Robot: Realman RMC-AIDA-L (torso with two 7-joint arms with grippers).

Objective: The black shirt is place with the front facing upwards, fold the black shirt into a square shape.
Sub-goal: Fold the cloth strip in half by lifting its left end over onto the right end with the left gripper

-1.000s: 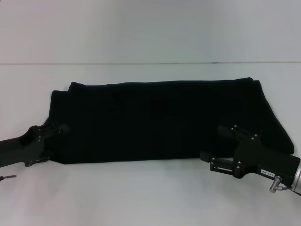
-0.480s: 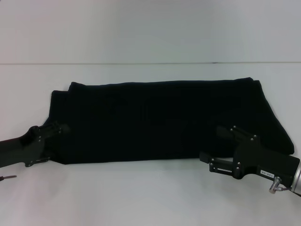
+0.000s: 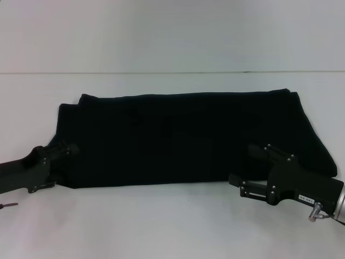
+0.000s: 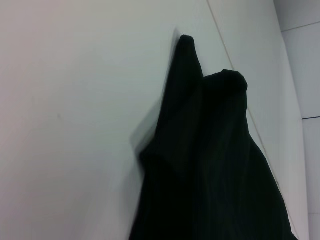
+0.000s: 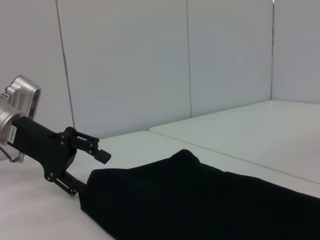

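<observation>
The black shirt (image 3: 178, 137) lies folded into a long band across the white table, with no lettering showing. My left gripper (image 3: 60, 166) is at the band's near left corner, fingers open, the cloth edge beside them. The right wrist view shows that same left gripper (image 5: 92, 172) open at the shirt (image 5: 200, 200) corner. My right gripper (image 3: 242, 163) is open at the near right edge, one finger over the cloth and the other at the hem. The left wrist view shows only folded black shirt (image 4: 210, 165) on the table.
The white table (image 3: 161, 226) extends in front of the shirt and behind it to a seam line (image 3: 172, 72). A pale wall (image 5: 150, 60) stands beyond the table. The shirt's right end (image 3: 318, 145) flares out past my right gripper.
My left gripper has stayed at the shirt's corner. The right gripper and the shirt have stayed put.
</observation>
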